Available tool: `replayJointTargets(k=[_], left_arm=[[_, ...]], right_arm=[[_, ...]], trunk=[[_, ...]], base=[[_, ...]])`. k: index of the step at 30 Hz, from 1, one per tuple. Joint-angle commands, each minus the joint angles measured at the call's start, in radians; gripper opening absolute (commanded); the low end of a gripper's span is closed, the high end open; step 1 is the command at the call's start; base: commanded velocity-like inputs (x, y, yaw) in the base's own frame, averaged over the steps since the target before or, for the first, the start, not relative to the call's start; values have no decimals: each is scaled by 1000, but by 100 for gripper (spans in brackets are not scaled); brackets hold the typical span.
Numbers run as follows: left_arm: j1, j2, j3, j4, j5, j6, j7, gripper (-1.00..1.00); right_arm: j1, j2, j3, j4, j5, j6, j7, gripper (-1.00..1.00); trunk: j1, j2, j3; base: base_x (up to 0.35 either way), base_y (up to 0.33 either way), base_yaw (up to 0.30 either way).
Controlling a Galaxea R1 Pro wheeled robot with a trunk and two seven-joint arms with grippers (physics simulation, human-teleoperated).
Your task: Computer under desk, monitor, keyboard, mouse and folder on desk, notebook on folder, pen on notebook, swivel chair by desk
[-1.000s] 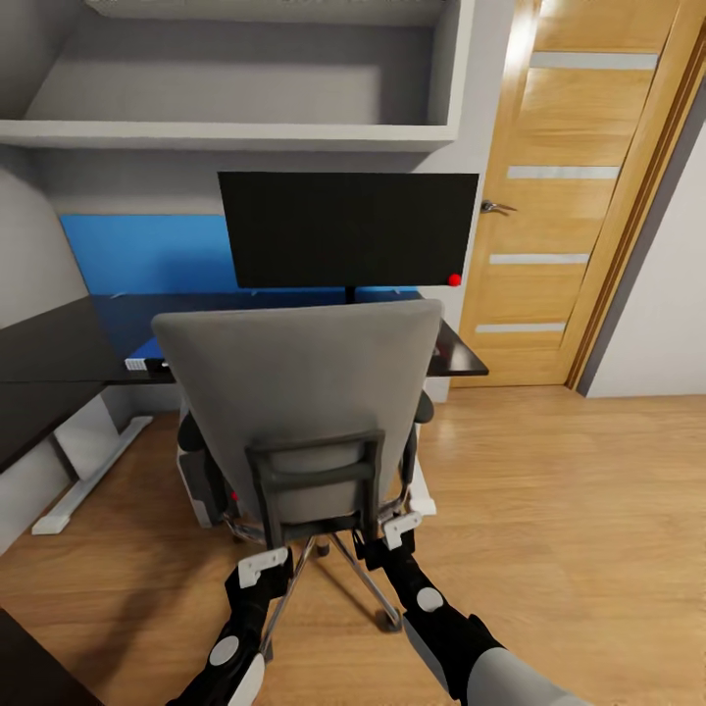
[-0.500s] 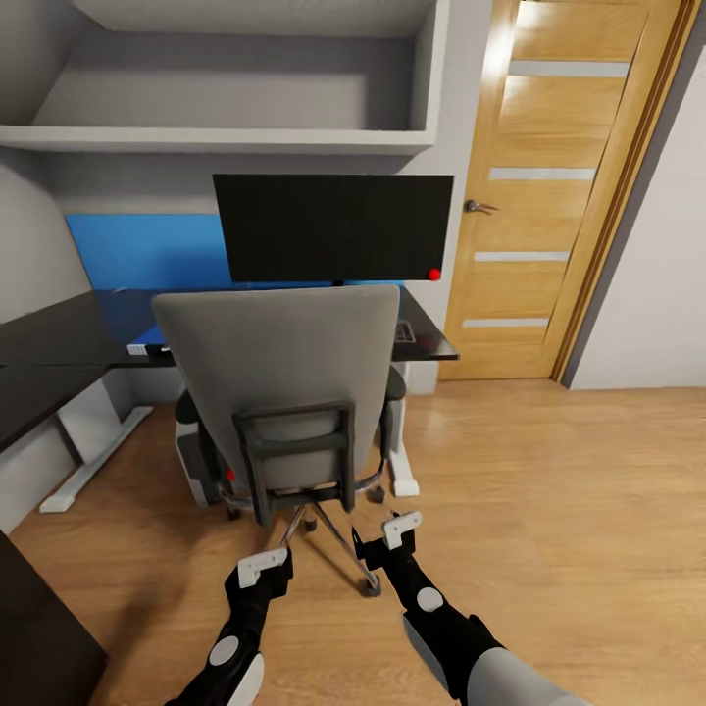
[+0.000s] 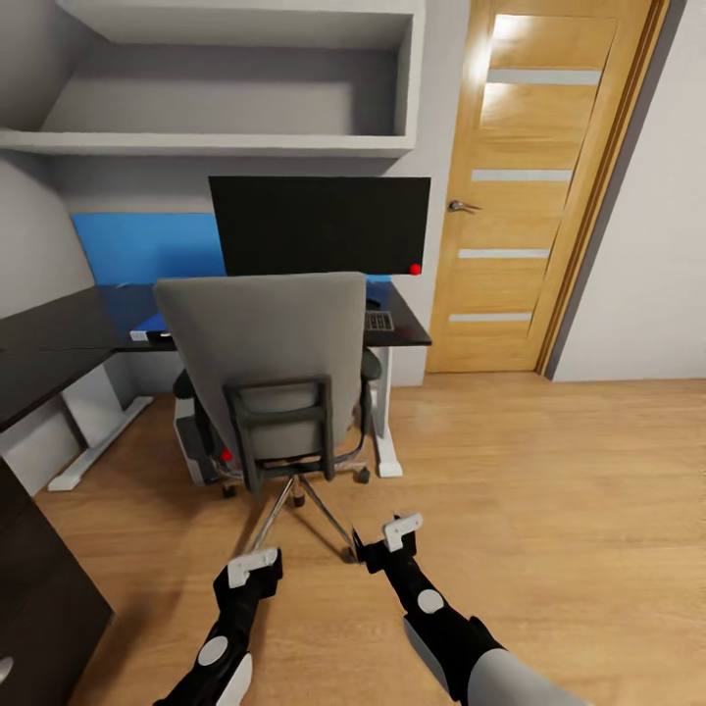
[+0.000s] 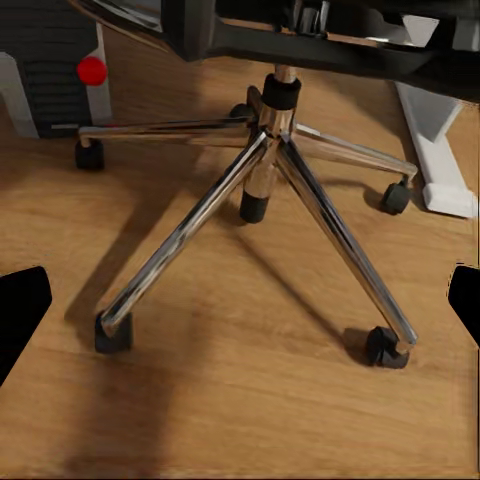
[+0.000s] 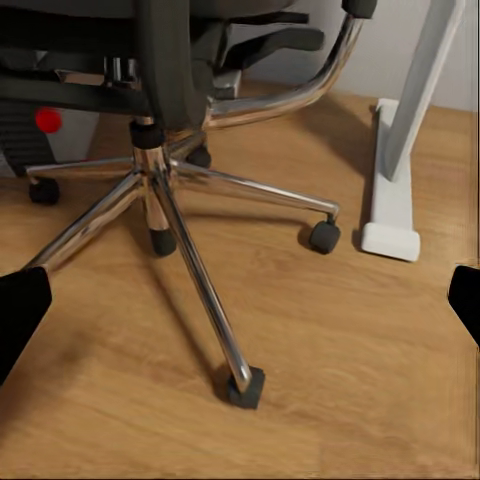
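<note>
The chair (image 3: 267, 378) is now seen farther from the robot than a second ago: the whole head view has widened, more floor (image 3: 549, 490) is shown in front of the arms, and the door (image 3: 534, 186) has shifted toward the middle, so the change is judged to be the robot backing away, not the chair rolling. The chair is left tucked against the worktop (image 3: 59, 338), its back turned to the robot.

The left hand (image 3: 252, 567) and the right hand (image 3: 402, 530) are held low over the floor, clear of the chair's chrome base (image 4: 265, 190). Both are spread wide, their dark fingertips (image 4: 20, 310) showing at the far edges of each wrist view, and nothing is held in either.

The monitor (image 3: 319, 226) stands on the worktop behind the chair, and part of the keyboard (image 3: 378, 321) is seen at its right end. A blue patch on the worktop left of the chair may be the folder, but this cannot be told for certain. The computer (image 3: 188, 446) is glimpsed under the worktop, beside the chair.

The withdrawal suggests that the chair's placing is regarded as done; the mouse, notebook and pen cannot be made out here.
</note>
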Motion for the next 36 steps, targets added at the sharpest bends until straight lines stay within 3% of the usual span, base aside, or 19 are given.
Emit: replayJointTargets(k=[1, 8, 11, 16, 20, 28, 36], left_arm=[[-1, 2, -5, 0, 9, -5, 6, 100], [-1, 12, -3, -2, 8, -4, 5, 100], [-1, 56, -3, -2, 10, -4, 4, 100], [-1, 100, -3, 14, 27, -2, 3, 100], [-1, 107, -4, 91, 40, -2, 3, 100], [-1, 103, -3, 180, 45, -3, 4, 100], [-1, 101, -3, 216, 60, -3, 8, 100]], right_arm=[[-1, 0, 4, 2, -2, -3, -5, 100], [-1, 0, 3, 14, -2, -3, -6, 100], [-1, 0, 3, 34, -2, -3, -6, 100], [-1, 0, -3, 69, -2, -4, -6, 100], [1, 0, -5, 115, -3, -19, -6, 100], [3, -9, -6, 285, -11, -158, -6, 100], [23, -13, -7, 348, -78, -207, -5, 100]], trunk=[[-1, 0, -1], [-1, 0, -1], [-1, 0, -1], [-1, 0, -1], [-1, 0, -1], [-28, 49, 21], [-58, 105, 46]], base=[[-273, -162, 0], [-259, -157, 0], [-103, -61, 0], [-34, -20, 0], [-7, -4, 0], [-1, 0, 0], [0, 0, 0]])
